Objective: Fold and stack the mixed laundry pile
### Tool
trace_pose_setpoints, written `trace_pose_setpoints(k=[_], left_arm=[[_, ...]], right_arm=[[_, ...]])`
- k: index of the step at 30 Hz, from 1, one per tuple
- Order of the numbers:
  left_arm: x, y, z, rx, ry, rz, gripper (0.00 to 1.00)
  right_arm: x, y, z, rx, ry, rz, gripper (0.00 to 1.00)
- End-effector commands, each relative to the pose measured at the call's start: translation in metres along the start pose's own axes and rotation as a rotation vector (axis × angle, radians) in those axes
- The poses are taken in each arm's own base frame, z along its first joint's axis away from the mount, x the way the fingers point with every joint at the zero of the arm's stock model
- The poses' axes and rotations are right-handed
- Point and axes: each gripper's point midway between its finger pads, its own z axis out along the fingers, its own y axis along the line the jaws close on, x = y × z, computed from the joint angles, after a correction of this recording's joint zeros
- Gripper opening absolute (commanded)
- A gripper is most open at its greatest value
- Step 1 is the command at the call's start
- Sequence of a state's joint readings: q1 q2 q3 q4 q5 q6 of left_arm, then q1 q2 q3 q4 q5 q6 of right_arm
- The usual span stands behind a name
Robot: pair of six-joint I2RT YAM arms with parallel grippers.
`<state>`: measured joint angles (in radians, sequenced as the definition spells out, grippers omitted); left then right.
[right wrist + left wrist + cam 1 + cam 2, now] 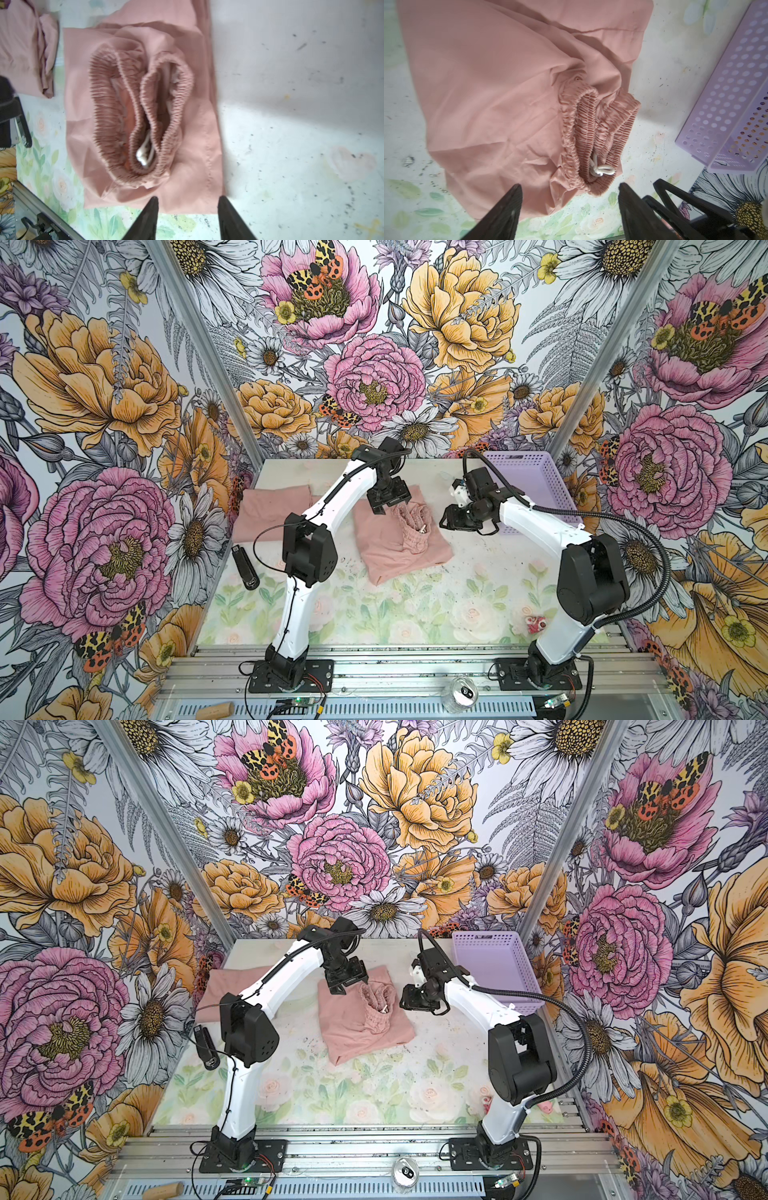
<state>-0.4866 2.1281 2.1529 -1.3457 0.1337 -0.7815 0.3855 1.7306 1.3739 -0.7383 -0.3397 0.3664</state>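
Observation:
The laundry is two dusty-pink pieces on the table. Elastic-waist shorts [390,556] [357,1029] lie roughly flat mid-table. Their gathered waistband [591,128] [133,116] is bunched up on top, with the white drawstring [601,171] [143,155] showing. A folded pink garment [270,510] [226,986] [20,52] lies to the left. My left gripper [386,502] [345,982] [570,186] hovers open over the shorts' far edge, holding nothing. Open and empty too, my right gripper [451,522] [409,1000] [188,197] sits just right of the shorts, pointing at them.
A lavender perforated basket [528,485] [494,965] [726,104] stands at the back right, behind the right arm. A black handheld device [247,568] lies near the left edge. A small red-and-pink item [534,624] sits front right. A can [461,693] rests on the front rail.

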Motion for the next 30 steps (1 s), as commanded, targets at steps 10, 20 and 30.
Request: trace_pose_setpoints(k=[10, 20, 30], left_arm=[[-0.01, 0.123, -0.048, -0.033, -0.133, -0.14, 0.78], [-0.006, 0.146, -0.048, -0.029, -0.129, -0.159, 0.79], [-0.005, 0.15, -0.043, -0.021, -0.122, -0.164, 0.8]], right_arm=[[-0.023, 0.077, 0.06, 0.001, 0.026, -0.221, 0.57], [-0.041, 0.069, 0.093, 0.05, 0.022, -0.222, 0.51], [-0.047, 0.068, 0.088, 0.012, 0.012, -0.205, 0.08]])
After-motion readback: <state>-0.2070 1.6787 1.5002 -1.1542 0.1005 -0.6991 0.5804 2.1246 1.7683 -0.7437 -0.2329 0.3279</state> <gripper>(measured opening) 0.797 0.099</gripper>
